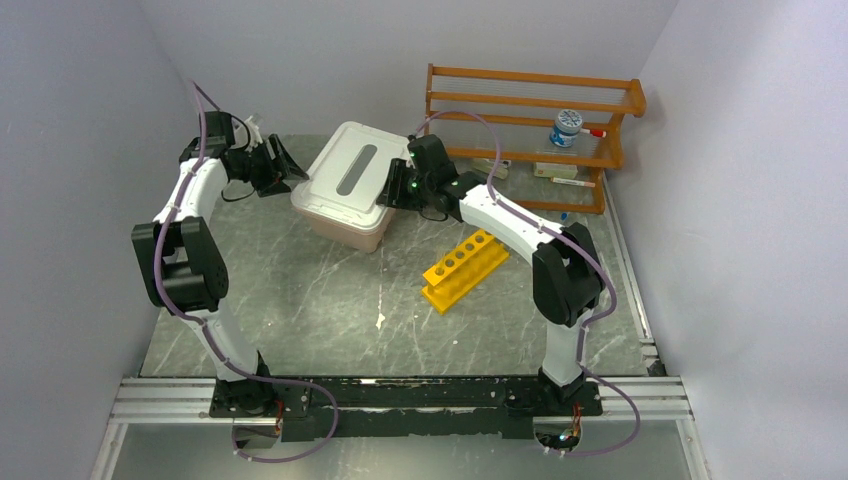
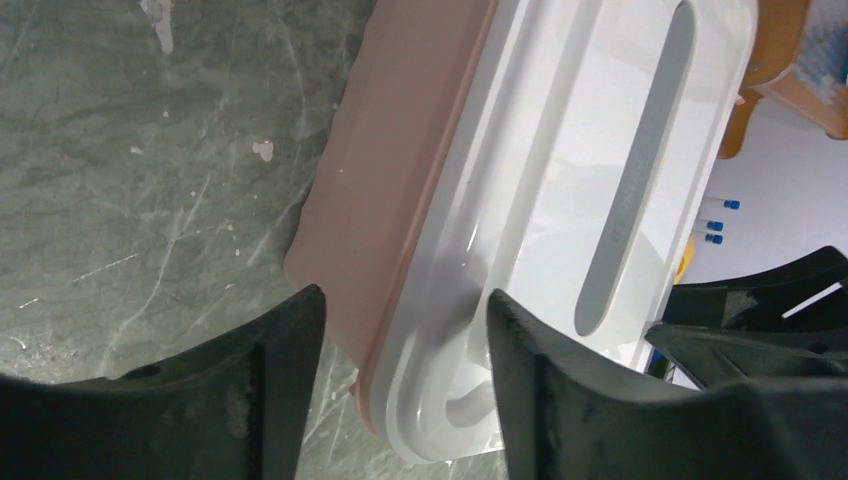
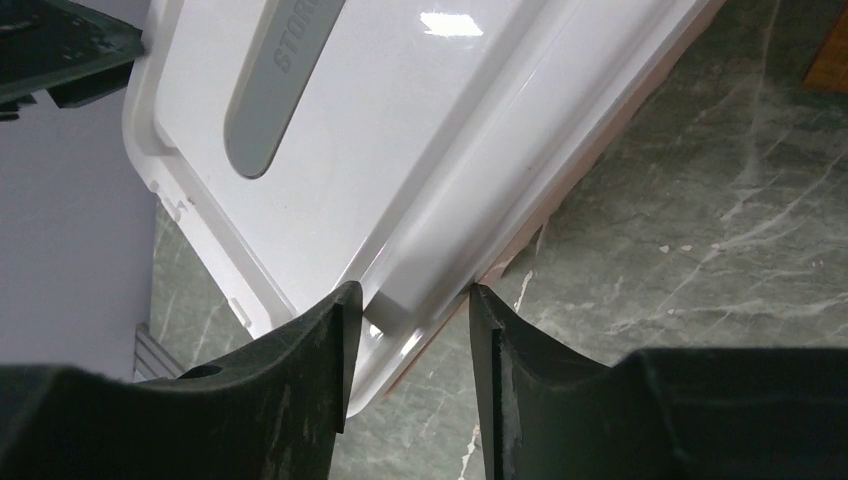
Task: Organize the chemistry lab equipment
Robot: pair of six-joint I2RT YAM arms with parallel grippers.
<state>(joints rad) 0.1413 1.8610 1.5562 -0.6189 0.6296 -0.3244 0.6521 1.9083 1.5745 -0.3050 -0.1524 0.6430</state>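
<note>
The pink tub (image 1: 335,222) with its white lid (image 1: 348,170) stands mid-table. My left gripper (image 1: 288,170) is at its left end; in the left wrist view its jaws (image 2: 405,300) stand open astride the lid's rim (image 2: 440,330), with a gap on the pink side. My right gripper (image 1: 393,190) is at the tub's right end, and its part-open jaws stand astride the lid's edge (image 3: 430,300). A yellow holed rack (image 1: 465,268) lies to the right of the tub. A red-capped marker pen (image 1: 570,128) lies on the wooden shelf. Blue-capped tubes (image 2: 715,225) show beyond the lid.
The wooden shelf rack (image 1: 530,100) stands at the back right against the wall, with small items on its lower level (image 1: 570,177). Grey walls close in on the left, back and right. Marbled tabletop (image 1: 320,310) stretches in front of the tub.
</note>
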